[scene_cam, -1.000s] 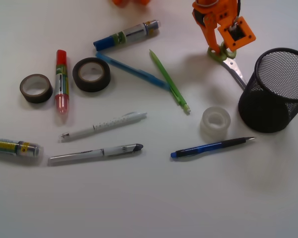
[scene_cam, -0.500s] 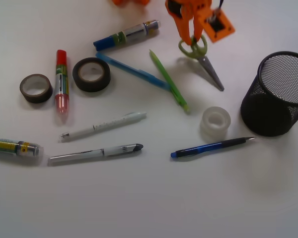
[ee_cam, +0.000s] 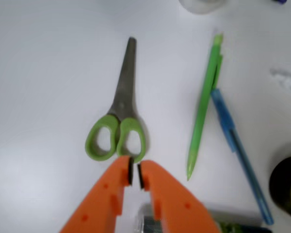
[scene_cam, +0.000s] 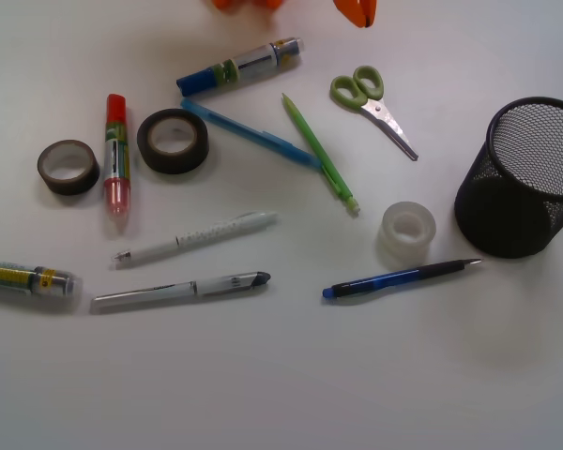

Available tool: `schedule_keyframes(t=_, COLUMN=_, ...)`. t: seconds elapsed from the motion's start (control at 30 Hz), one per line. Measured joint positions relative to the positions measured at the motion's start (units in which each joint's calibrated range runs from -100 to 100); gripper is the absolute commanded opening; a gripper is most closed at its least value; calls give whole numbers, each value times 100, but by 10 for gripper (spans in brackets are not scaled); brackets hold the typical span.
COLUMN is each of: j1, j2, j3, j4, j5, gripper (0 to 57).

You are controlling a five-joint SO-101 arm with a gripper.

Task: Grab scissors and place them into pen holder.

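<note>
The scissors [scene_cam: 380, 111] lie flat on the table with green loop handles toward the back left and blades pointing at the pen holder [scene_cam: 521, 178], a black mesh cup at the right. They lie free, a hand's width from the cup. Only an orange tip of my gripper [scene_cam: 357, 9] shows at the top edge of the front view. In the wrist view the gripper [ee_cam: 134, 172] hovers just behind the handles of the scissors [ee_cam: 119, 121]. Its jaws stand almost together with nothing between them.
A green pen [scene_cam: 321, 155] and a blue pen [scene_cam: 253, 134] lie left of the scissors. A clear tape roll [scene_cam: 408, 230] and a blue-black pen [scene_cam: 403, 278] lie before the cup. A black tape roll [scene_cam: 173, 141], markers and white pens lie further left.
My gripper dragged the scissors left, away from the cup, then let go and drew back to the top edge. The scissors now lie free on the table.
</note>
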Motion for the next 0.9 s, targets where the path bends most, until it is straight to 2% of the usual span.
schedule_keyframes(t=0.07, j1=-155, j2=-35, j3=404, j4=0, j5=-288, gripper=245)
schedule_keyframes(t=0.1, j1=-311, j2=-26, j3=602, j4=0, j5=-400, gripper=263)
schedule_keyframes(t=0.23, j1=-503, j2=-9, j3=1132, j4=17, j5=-674, gripper=235)
schedule_keyframes(t=0.5, j1=-540, j2=235, j3=692, j4=1002, j5=-342, gripper=224)
schedule_keyframes(t=0.67, j1=-681, j2=1864, j3=-988, j4=1952, j5=-347, gripper=223)
schedule_keyframes(t=0.9, j1=-1073, j2=3937, j3=-2246, j4=1512, j5=-459, gripper=223)
